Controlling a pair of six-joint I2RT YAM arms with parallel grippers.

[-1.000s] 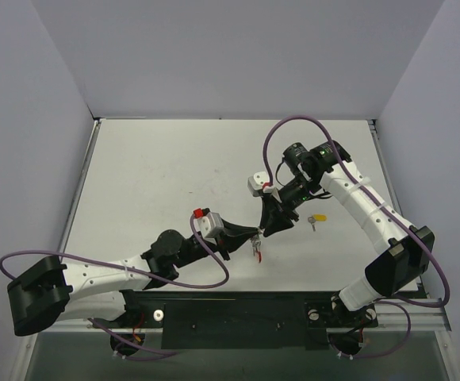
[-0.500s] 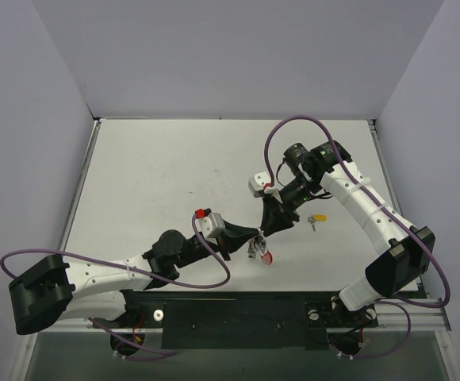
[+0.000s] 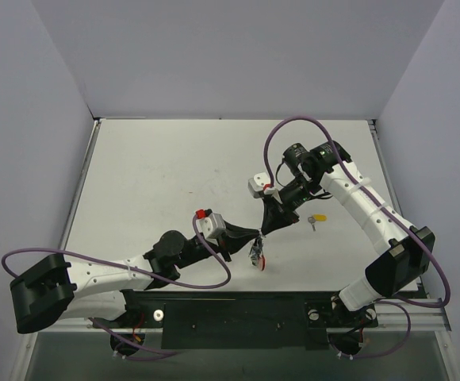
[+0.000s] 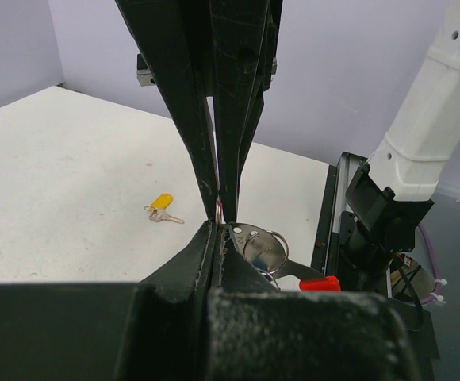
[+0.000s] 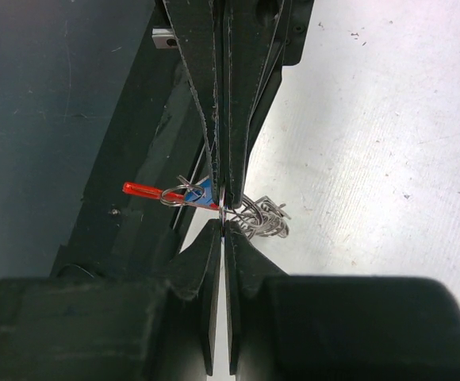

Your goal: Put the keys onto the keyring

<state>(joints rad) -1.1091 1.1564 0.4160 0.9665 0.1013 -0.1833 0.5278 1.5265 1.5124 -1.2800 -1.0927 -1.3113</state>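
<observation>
Top external view, read together with both wrist views. Left claw (image 3: 252, 235), reaching in from the lower left, is fully closed, its tips pinching the thin wire of the keyring (image 5: 224, 199). This grip appears to hold the loop clear of the surface (image 3: 159, 175), so that its coil is presented to the other arm. Just beside and under the left claw's tips hangs the ring's load: a tangle of silvery keys (image 5: 263, 220), a blue cap (image 5: 202, 186) and a red piece (image 5: 144, 190). All of these dangle freely because only the wire itself is gripped. Right claw (image 3: 266, 225), coming down from the upper right, meets the left claw tip to tip and is likewise closed. The wrist views show its tips on the same wire, a second hold that, judged from the task, would steady or pry the coil for threading. To the right of the right claw, apart from its tips, one yellow-capped key (image 3: 318, 218) lies flat on the surface. It is not yet on the ring and is probably the next to be threaded. Count: two claws, both closed; one keyring; one loose key; one blue cap and one red piece in the bunch. The number of keys hanging there cannot be told, as they overlap.
</observation>
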